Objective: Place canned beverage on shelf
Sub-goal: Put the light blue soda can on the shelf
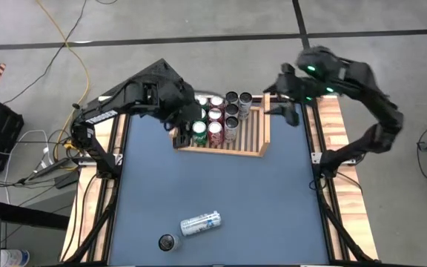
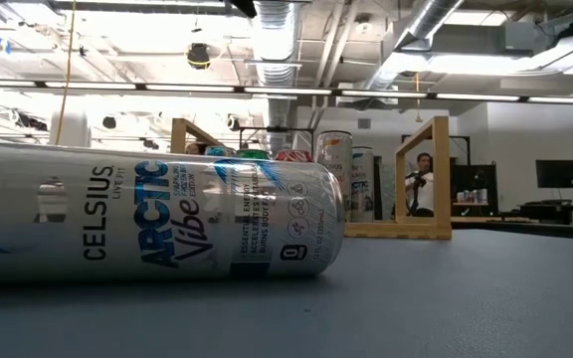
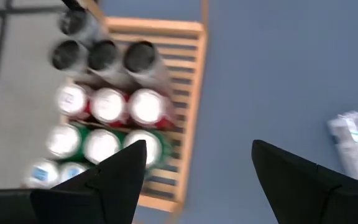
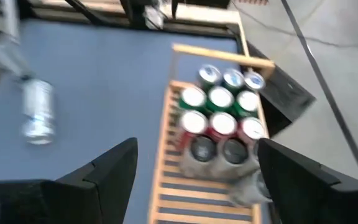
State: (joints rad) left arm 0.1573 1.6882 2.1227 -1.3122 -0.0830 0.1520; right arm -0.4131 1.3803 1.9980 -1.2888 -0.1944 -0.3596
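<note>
At the far end of the blue table (image 1: 273,200) stands the shelf (image 1: 254,141), a light-brown wooden rack with a slatted base and raised side boards. Its left part is filled with upright cans in rows: green-sided cans (image 1: 199,130), red-sided cans (image 1: 215,130) and dark grey cans (image 1: 232,111), packed touching one another. The right part of the slatted base is bare.

Above the shelf's left edge hangs the left gripper (image 1: 178,119), its jaws apart and holding nothing; the left wrist view shows both dark fingers (image 3: 114,180) spread wide over the cans and the rack's front board. The right gripper (image 1: 288,111) hovers just beyond the shelf's right side board, its jaws likewise spread and empty, looking down on the rack.

Near the front edge of the table, well apart from the shelf, a silver-and-blue canned beverage (image 1: 200,223) lies on its side; the low view shows it close up with "CELSIUS ARCTIC Vibe" printed on it. Just beside it, towards the front left, stands a small dark round thing (image 1: 168,242), possibly another can seen from above, though the high view is too coarse to be sure.

Beyond the table, the low view shows a person (image 2: 421,184) in the room behind the shelf.
</note>
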